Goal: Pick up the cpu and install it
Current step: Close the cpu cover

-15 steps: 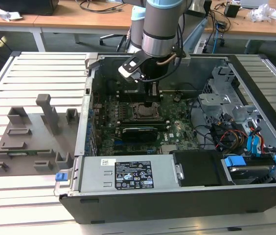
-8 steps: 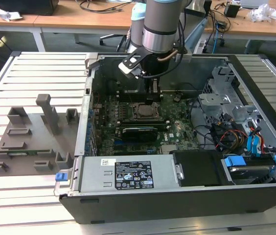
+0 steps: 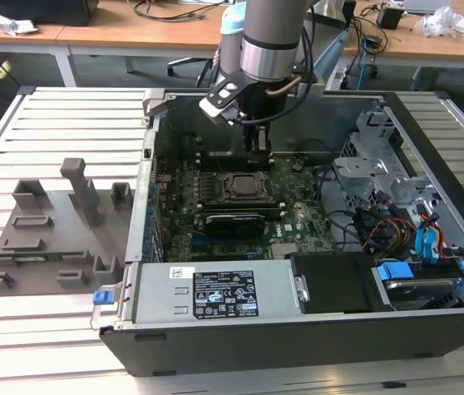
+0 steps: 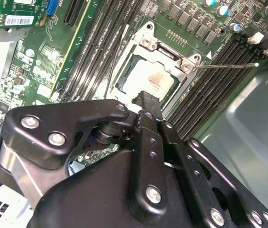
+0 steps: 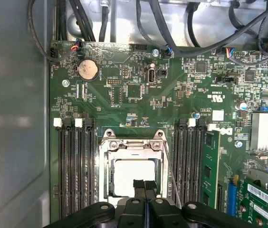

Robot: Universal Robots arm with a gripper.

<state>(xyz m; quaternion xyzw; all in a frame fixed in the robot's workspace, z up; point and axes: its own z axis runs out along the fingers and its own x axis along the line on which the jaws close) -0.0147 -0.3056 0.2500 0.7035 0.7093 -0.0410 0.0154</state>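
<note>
"Cpu, that small flat square chip with the pale silver top (image 5: 133, 173), where is it?"
"Lying flat inside the dark square metal socket frame (image 5: 106, 164) on the green motherboard (image 5: 124, 95). The black claw (image 5: 144, 186) hangs just over its edge, tips pressed together, holding nothing."
"Easy to hold?"
"Light, stiff, smooth. I think it breaks easily, so hold its side edges."

A big black metal computer box (image 3: 298, 354) lies open on a white table made of long slats (image 3: 67, 115). Inside is a flat green board full of tiny parts (image 5: 124, 102) — a round silver coin battery (image 5: 87, 70) sits on it, near rows of long black slots (image 5: 74, 166). A grey plastic tray with blocks (image 3: 51, 239) lies on the table at the exterior view's left, just beside the box.
</note>
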